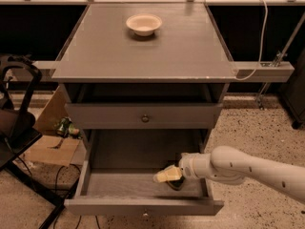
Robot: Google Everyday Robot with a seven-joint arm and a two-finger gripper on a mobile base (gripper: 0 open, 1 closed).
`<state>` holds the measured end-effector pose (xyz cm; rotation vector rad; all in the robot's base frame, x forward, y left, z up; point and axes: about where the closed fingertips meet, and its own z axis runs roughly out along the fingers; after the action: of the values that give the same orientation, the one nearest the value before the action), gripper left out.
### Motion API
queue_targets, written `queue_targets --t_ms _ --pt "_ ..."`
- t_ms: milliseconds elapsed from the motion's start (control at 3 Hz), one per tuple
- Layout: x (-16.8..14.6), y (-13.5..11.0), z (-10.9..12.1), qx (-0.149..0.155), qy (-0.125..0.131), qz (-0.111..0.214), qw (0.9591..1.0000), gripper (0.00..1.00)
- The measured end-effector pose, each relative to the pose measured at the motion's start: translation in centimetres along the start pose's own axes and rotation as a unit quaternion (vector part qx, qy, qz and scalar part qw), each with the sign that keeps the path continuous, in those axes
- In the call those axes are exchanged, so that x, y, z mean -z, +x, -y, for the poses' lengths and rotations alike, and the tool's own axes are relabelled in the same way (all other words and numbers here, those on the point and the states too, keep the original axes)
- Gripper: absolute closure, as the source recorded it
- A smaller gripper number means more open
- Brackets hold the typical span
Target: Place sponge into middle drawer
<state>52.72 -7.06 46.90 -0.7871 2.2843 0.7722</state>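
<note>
We find the cream, rounded pincer (163,176) low inside the pulled-out middle drawer (119,184), right of centre. Whether it is spread or pressed together we cannot tell. The sponge (176,184), a small dark shape, lies on the drawer's plain grey floor just beneath the pincer; we cannot tell whether the two touch. The smooth white arm (248,168) reaches in across the drawer's right wall. Above, a closed grey drawer front (109,114) carries a centred brass knob (145,119). A round cream bowl (144,24) sits on the matte grey worktop (143,56).
</note>
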Motion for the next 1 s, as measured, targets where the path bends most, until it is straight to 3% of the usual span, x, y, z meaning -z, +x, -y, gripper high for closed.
queue_targets --t_ms 333,667,1000 --pt "0.0 0.0 0.0 0.0 0.0 0.0 1.0 0.0" --pt "2.9 -0.9 -0.1 0.024 0.002 0.013 0.9996 0.0" --pt "10.9 -3.2 0.3 0.082 0.01 0.035 0.9959 0.0"
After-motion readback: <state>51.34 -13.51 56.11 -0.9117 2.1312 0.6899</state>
